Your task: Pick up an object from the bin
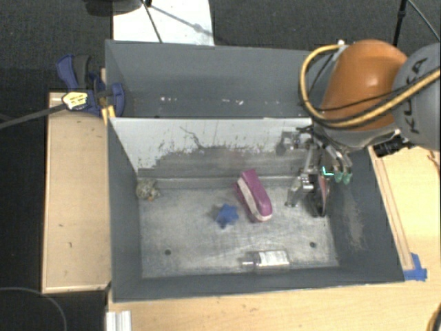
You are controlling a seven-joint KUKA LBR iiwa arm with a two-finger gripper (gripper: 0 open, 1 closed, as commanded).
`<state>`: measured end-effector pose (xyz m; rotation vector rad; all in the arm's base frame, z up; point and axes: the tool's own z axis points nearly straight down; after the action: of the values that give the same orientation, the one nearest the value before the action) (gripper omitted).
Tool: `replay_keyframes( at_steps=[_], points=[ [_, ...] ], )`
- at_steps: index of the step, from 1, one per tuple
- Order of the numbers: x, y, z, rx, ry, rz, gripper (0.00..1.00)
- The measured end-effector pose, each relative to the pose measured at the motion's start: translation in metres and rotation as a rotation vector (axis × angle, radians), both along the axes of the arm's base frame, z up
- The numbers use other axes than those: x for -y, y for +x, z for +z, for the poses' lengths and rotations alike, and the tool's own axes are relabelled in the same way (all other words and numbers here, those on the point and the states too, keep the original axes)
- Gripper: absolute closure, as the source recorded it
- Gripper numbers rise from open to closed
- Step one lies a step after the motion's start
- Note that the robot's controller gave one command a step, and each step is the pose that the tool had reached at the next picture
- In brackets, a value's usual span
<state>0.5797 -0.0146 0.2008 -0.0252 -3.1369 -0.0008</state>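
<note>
Camera view: loose items are lying well apart across the scuffed grey metal bin (193,243), each resting flat on its floor. At far left, a small, dull, lumpy scrap (147,190) is sitting at the foot of the back wall, and a crumpled blue piece (226,215) is lying mid-floor. Just right of it, a rounded purple-and-pink block (254,195), seemingly rubbery, is resting slantwise and looks the likeliest pick. A flat silvery strip (265,258) is lying near the front wall. At right, the gripper (309,197) is hanging low beside the block, its fingers (296,190) spread, empty and pointing down.
</note>
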Motion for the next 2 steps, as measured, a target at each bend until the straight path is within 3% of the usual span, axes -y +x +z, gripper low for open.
replay_keyframes(
  at_steps=[1,2],
  points=[
    [-0.0196,0.0014,-0.1276,0.005,0.001,-0.363,0.0],
    [-0.0196,0.0018,-0.1269,0.006,0.0,-0.36,1.0]
  ],
)
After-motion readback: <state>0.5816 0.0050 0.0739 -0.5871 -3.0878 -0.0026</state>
